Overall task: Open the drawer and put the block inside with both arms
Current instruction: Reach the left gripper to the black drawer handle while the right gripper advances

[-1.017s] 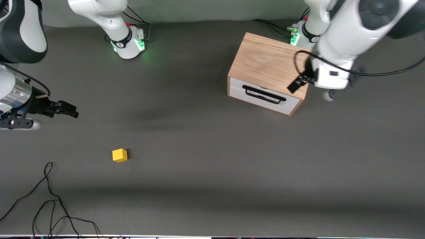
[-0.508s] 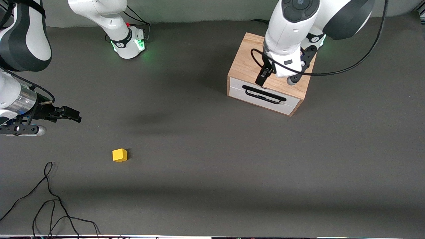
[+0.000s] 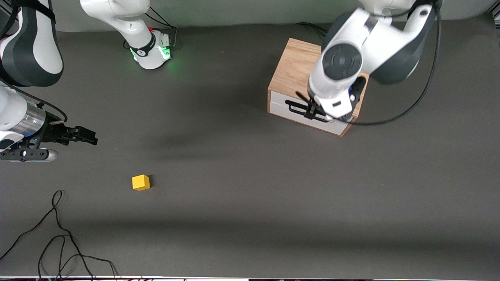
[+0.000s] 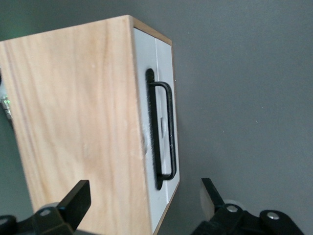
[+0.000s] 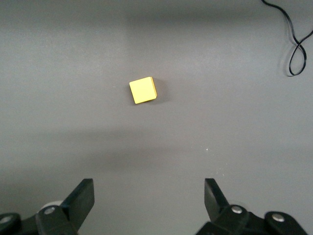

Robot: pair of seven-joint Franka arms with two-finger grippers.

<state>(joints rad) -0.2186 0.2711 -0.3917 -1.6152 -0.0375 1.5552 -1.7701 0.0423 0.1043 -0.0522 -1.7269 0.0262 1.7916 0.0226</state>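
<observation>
The oak cabinet [image 3: 297,66] stands toward the left arm's end of the table, its white drawer [image 3: 281,107] shut, with a black bar handle [image 3: 299,110]. My left gripper [image 3: 312,111] is open over the drawer's front edge and handle; in the left wrist view the cabinet top [image 4: 73,122] and handle [image 4: 164,132] lie between its fingertips [image 4: 78,196]. The yellow block [image 3: 140,182] sits on the mat toward the right arm's end. My right gripper [image 3: 88,137] is open and empty in the air beside it; the right wrist view shows the block [image 5: 143,90] ahead of its fingers [image 5: 83,196].
A loose black cable [image 3: 58,234] lies on the grey mat near the front edge, at the right arm's end; a loop of it shows in the right wrist view [image 5: 298,49]. The arms' green-lit bases [image 3: 154,50] stand along the table's back.
My left arm has swung from beside the cabinet to over its top and on down to the drawer's handle. My right gripper has edged slightly toward the block. The block has not moved.
</observation>
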